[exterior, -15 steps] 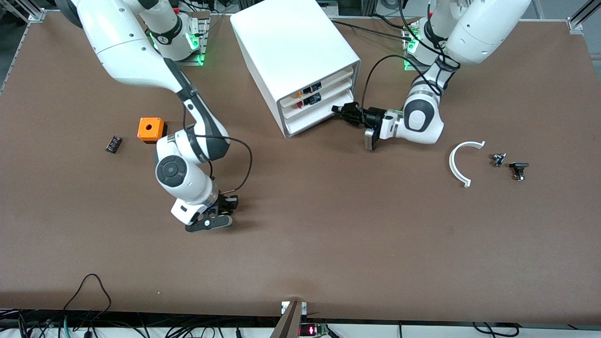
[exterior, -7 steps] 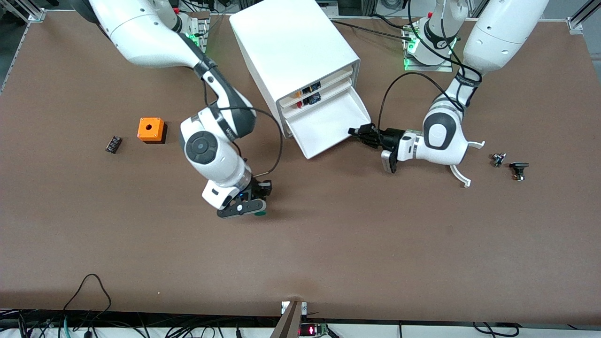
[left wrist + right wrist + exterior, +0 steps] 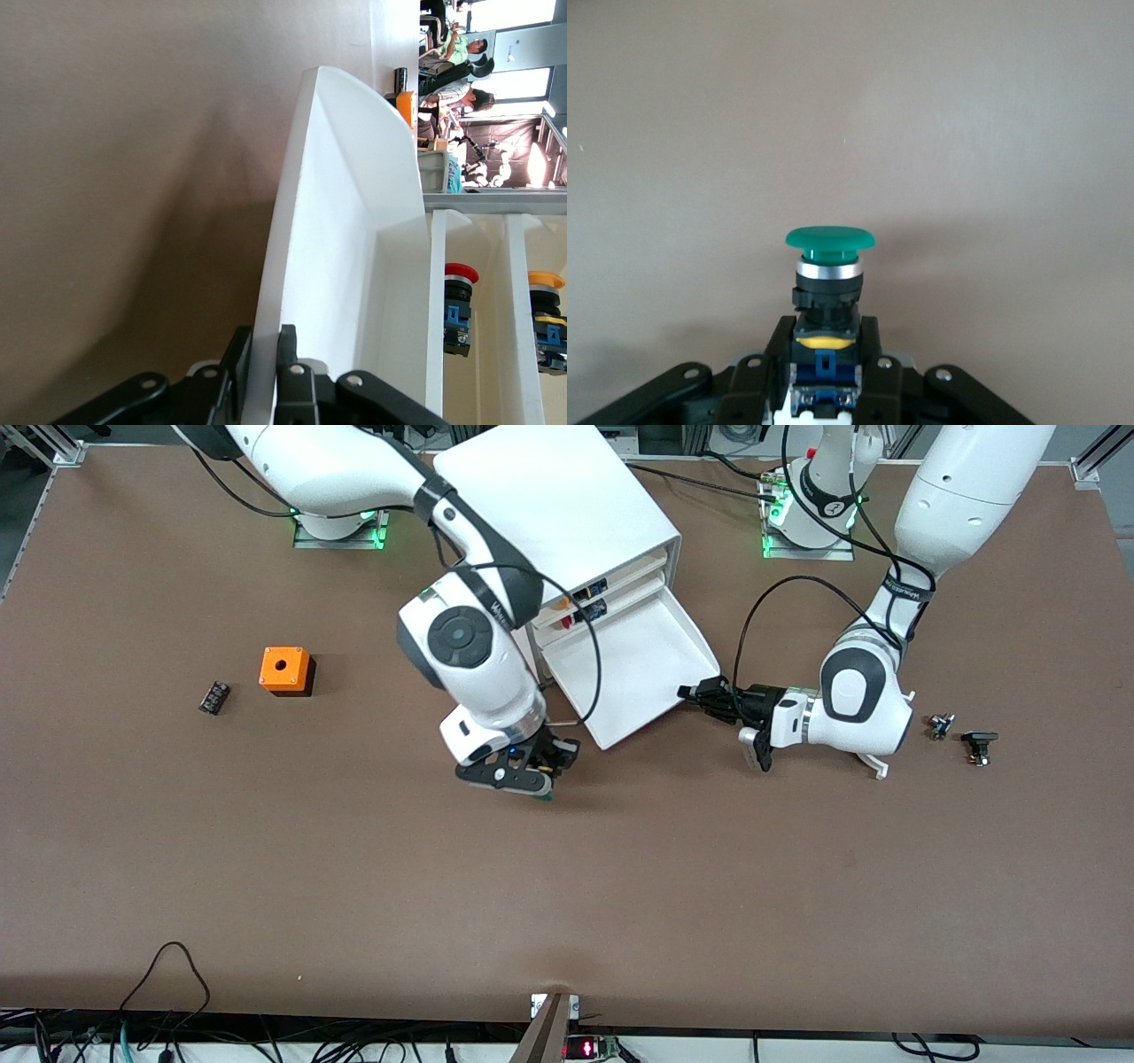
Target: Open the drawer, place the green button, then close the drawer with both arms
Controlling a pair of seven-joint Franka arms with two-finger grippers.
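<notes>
Right arm: reaches out from its base, elbow high, wrist bent down. Right hand (image 3: 542,775) high over the bench, fingers (image 3: 873,354) clamped on the button (image 3: 828,274), green cap pointing outward.

Left arm: forearm drops steeply, wrist turned level. Left hand (image 3: 700,693) low, fingers (image 3: 287,354) pinching the drawer (image 3: 341,266) front edge.

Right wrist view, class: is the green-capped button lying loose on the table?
No. The button is gripped by its body between the jaws of the right gripper, cap pointing outward, above the table.
</notes>
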